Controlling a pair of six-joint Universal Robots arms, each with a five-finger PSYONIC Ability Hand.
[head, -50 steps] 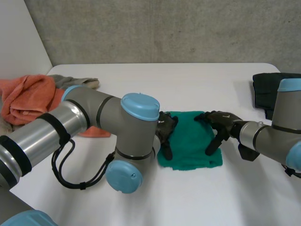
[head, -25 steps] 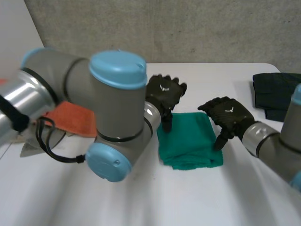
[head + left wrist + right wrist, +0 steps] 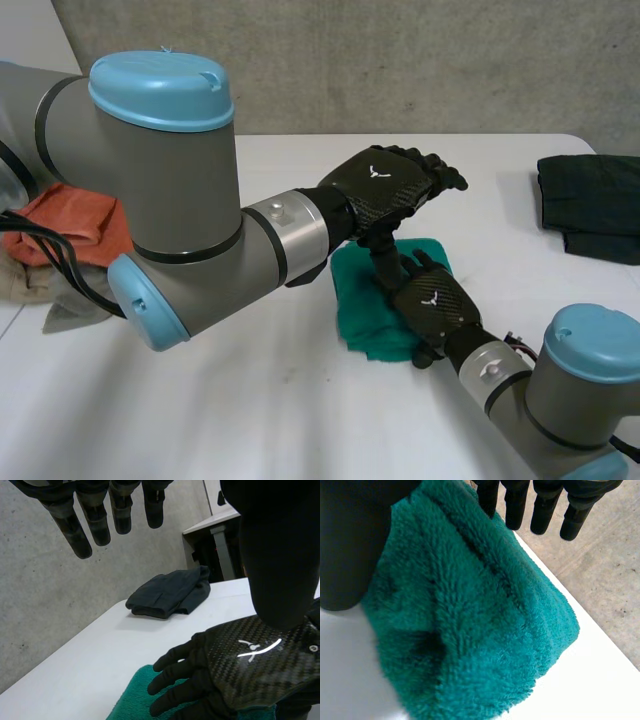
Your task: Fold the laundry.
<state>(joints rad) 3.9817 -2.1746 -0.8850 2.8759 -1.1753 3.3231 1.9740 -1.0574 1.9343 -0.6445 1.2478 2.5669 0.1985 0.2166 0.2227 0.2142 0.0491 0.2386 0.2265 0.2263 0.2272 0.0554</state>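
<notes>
Hands open at the green towel (image 3: 358,308)
The left hand (image 3: 385,188) has lifted off it, fingers straight. The right hand (image 3: 432,305) has moved onto its middle, fingers flat. A dark cloth (image 3: 590,195) lies at 2 o'clock, an orange cloth (image 3: 70,215) at 9 o'clock.

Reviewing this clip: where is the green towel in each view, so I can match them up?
Head view: green towel under the right hand, below the raised left hand.
Left wrist view: green towel beneath the right hand's fingers, dark folded cloth beyond it.
Right wrist view: green towel under that hand's palm and fingertips.
Shared landmark: the right hand over the green towel.
</notes>
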